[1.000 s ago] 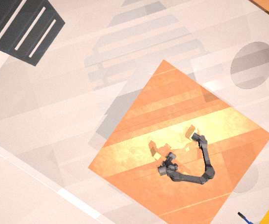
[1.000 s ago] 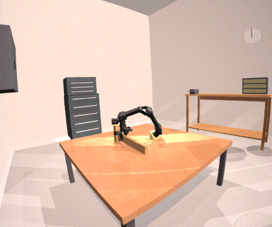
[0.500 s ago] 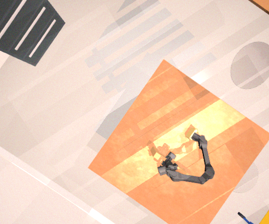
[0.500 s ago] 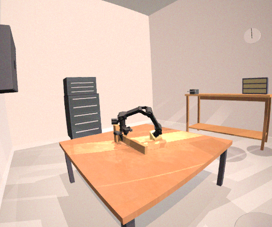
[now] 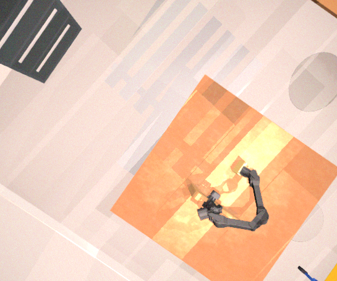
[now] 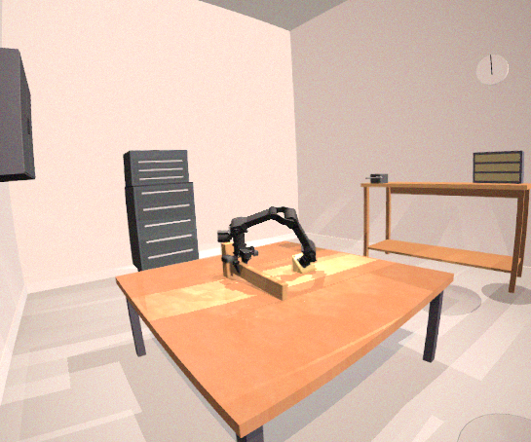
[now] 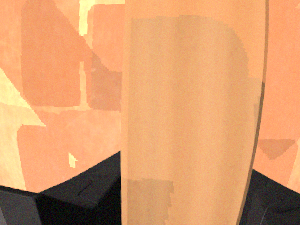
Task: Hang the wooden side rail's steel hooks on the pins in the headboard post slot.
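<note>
The wooden side rail (image 6: 266, 283) (image 7: 190, 109) is a long tan board. In the exterior view its far end is down at the table top, and its other end is beside the headboard post (image 6: 225, 249). The post is upright and partly behind the arm. My gripper (image 6: 232, 261) (image 7: 173, 157) is shut on the rail near its post end, with a dark finger on each side of the board in the wrist view. The steel hooks, the slot and the pins are hidden or too small to see, so I cannot tell whether the hooks sit on the pins.
The table (image 5: 309, 167) (image 6: 283, 360) carries everything. A pale wooden block (image 5: 237, 164) (image 6: 297, 264) stands beside the arm's base. The arm (image 5: 260, 198) (image 6: 268, 215) arches over the table. Bright light patches and shadows cross the table top.
</note>
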Controlling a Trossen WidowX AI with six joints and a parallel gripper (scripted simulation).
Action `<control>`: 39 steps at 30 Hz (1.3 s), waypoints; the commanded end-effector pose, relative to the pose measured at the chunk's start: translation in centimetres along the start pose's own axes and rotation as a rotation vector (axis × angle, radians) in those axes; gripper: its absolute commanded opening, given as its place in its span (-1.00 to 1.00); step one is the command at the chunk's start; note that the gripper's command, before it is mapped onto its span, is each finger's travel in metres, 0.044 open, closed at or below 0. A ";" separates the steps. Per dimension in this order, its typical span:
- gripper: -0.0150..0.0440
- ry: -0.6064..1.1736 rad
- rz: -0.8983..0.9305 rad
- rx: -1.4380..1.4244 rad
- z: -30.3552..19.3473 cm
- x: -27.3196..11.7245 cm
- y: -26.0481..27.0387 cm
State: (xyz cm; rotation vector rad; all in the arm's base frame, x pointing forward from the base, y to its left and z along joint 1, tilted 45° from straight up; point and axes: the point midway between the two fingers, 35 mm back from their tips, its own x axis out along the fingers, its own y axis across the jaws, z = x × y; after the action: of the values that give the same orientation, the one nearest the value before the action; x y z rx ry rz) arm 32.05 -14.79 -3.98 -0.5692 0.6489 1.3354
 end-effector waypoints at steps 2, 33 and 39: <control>-0.49 0.006 -0.010 -0.002 -0.3 -0.4 -0.1; -0.49 0.006 -0.010 -0.002 -0.6 -0.4 -0.1; -0.49 0.006 -0.010 -0.002 -0.6 -0.3 -0.1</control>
State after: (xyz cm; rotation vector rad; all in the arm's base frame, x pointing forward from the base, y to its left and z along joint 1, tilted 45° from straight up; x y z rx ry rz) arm 32.05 -15.01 -4.26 -0.5692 0.6475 1.3358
